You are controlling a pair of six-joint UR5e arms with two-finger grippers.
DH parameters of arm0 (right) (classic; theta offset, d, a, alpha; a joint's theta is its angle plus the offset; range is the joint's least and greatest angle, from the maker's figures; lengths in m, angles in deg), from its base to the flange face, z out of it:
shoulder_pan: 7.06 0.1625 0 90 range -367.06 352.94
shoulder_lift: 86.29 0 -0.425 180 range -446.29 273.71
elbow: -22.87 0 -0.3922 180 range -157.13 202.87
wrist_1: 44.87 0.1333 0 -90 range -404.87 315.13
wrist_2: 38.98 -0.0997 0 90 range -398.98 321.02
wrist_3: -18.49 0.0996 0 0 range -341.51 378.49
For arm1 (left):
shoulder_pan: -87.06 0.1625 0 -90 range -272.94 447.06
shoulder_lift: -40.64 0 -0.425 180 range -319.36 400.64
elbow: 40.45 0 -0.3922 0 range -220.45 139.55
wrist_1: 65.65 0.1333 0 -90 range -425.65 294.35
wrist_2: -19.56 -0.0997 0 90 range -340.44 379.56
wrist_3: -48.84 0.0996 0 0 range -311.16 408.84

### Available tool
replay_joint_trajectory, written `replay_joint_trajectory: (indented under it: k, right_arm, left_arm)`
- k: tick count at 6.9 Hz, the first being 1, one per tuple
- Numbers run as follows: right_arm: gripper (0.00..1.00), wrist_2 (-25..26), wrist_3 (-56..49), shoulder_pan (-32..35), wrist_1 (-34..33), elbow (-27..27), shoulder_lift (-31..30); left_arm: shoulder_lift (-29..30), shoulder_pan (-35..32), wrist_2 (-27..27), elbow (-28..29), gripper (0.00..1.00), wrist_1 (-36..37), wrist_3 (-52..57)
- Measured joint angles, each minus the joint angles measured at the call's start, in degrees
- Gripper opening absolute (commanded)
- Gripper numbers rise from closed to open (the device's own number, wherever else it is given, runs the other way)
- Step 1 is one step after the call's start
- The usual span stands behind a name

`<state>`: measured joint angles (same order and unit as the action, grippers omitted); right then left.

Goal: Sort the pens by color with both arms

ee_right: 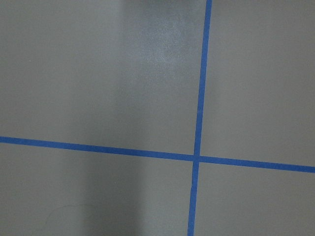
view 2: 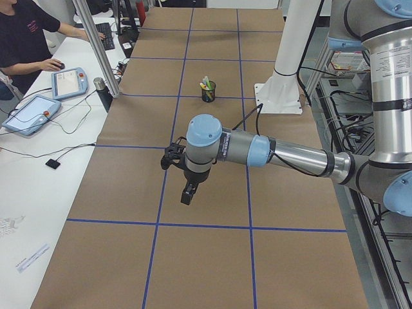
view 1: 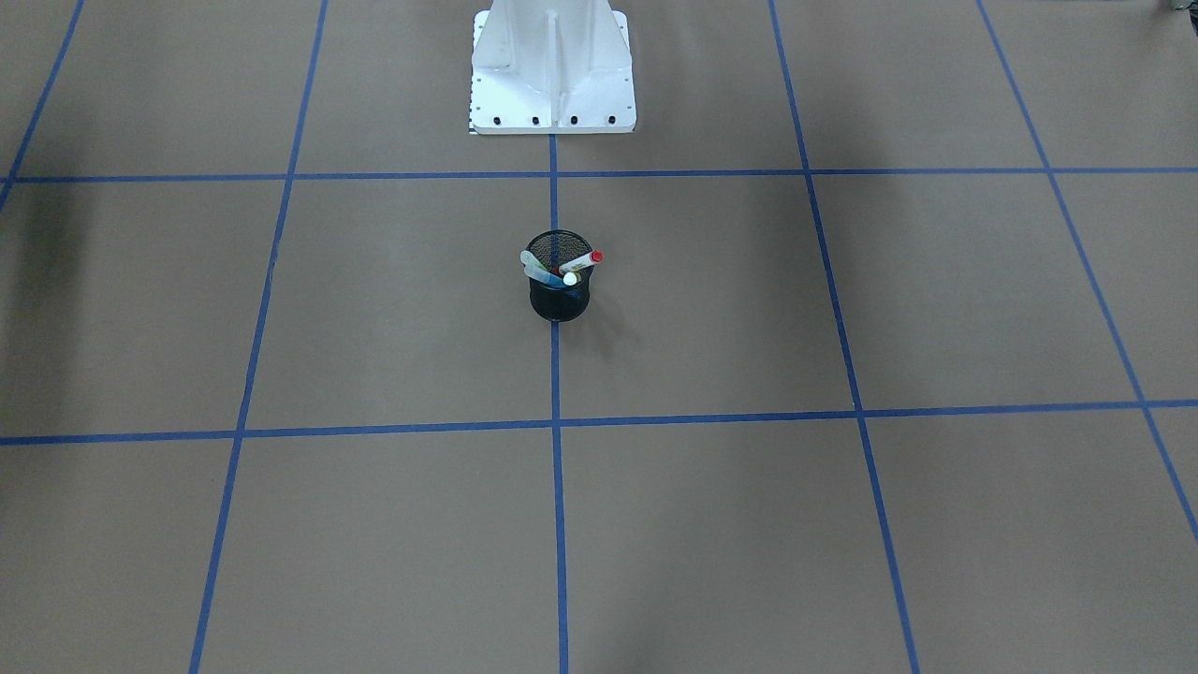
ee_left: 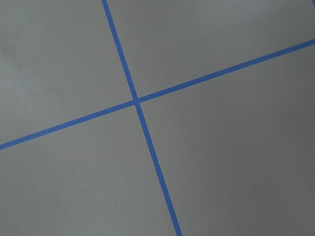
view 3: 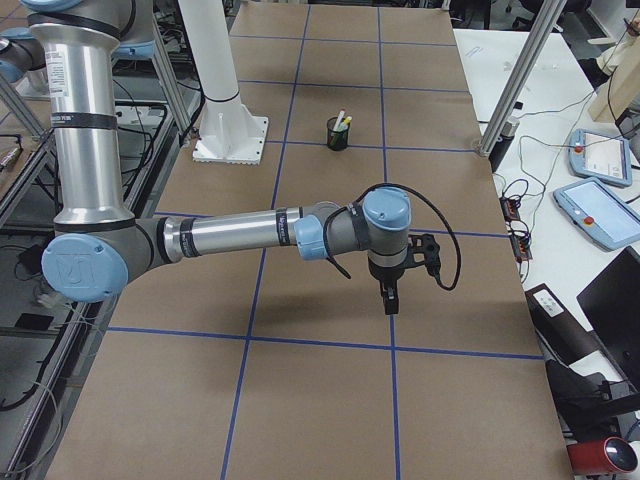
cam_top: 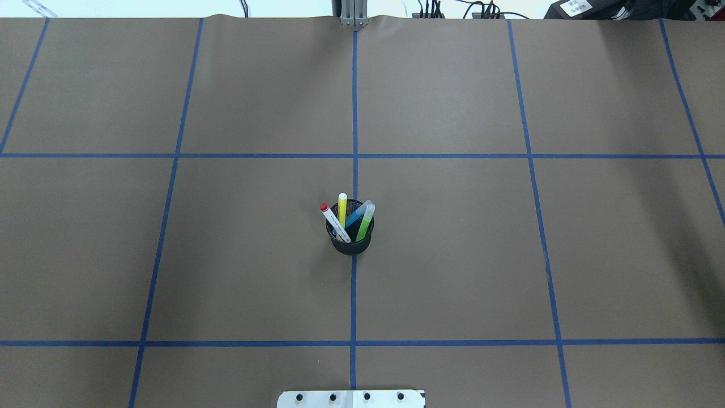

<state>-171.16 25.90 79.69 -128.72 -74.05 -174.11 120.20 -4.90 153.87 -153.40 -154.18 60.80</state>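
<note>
1. Left arm (view 2: 257, 151), the near one in the left-end view: forearm stretched level over the table, wrist turned down. Left gripper (view 2: 187, 198) hangs nose-down above bare paper. Can't tell from this angle whether its fingers are spread or pinched, and nothing shows in them.
2. Right arm (view 3: 250, 235) has the same pose from the other end. Right gripper (view 3: 389, 305) points down above the paper near a tape line. Can't tell its finger state either.
3. Table (cam_top: 453, 255): brown paper with a blue tape grid. Both wrist cams show only paper and a tape crossing, no pens.
4. Mesh cup (cam_top: 351, 245) stands upright at table centre on the middle tape line, well apart from both grippers. It looks light, so I'd expect it to tip or drag if a pen is pulled sideways.
5. All four pens stand in the cup, leaning on its rim with tops sticking out: green pen (cam_top: 365, 222), blue pen (cam_top: 357, 214), yellow pen (cam_top: 342, 208), red-capped white pen (cam_top: 334, 222). Sorting not started.
6. Handling, my read: light, rigid, smooth round barrels, so slippery in the grip and prone to roll once laid flat. Pinch across the exposed barrel just below the top and pull along the pen's own lean. Red-capped and green are outermost, so take those first, one per arm.
</note>
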Motion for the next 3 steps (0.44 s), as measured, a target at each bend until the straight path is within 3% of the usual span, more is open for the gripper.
replay_joint_trajectory:
  k: [3]
  right_arm:
    - [1.00, 0.16, -0.03, -0.68, 0.05, 0.71, 0.97]
  left_arm:
    - [0.15, 0.02, 0.01, -0.07, 0.99, -0.05, 0.03]
